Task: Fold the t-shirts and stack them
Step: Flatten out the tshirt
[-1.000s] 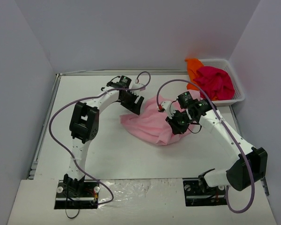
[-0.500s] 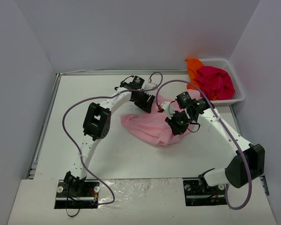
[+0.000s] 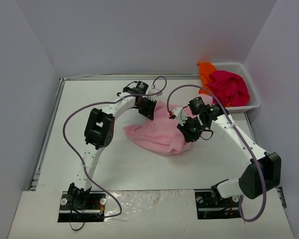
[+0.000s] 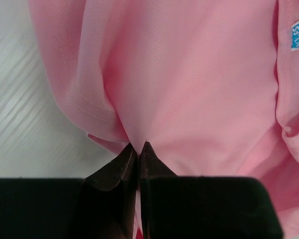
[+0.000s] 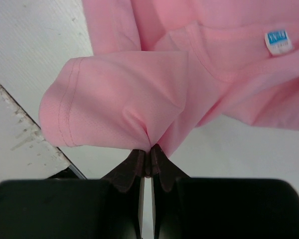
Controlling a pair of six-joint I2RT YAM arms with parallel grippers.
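A light pink t-shirt (image 3: 157,134) lies crumpled mid-table. My left gripper (image 3: 150,110) is shut on a fold of its cloth at the back edge; in the left wrist view the gripper (image 4: 138,146) pinches pink fabric (image 4: 189,74) between the tips. My right gripper (image 3: 188,130) is shut on the shirt's right side; in the right wrist view the gripper (image 5: 148,148) holds a pinch of the t-shirt (image 5: 119,94) by a sleeve, lifted off the table. A blue-and-white neck label (image 5: 278,42) shows. A magenta-red t-shirt (image 3: 230,87) and an orange t-shirt (image 3: 206,72) sit in the basket.
The white mesh basket (image 3: 253,102) stands at the back right corner, near the right wall. Purple cables loop over both arms. The table's raised left edge (image 3: 49,130) runs along the left side.
My left gripper has moved right onto the shirt's back edge and closed on the cloth. The shirt's left part has shifted left a little. The right gripper stays shut on the shirt.
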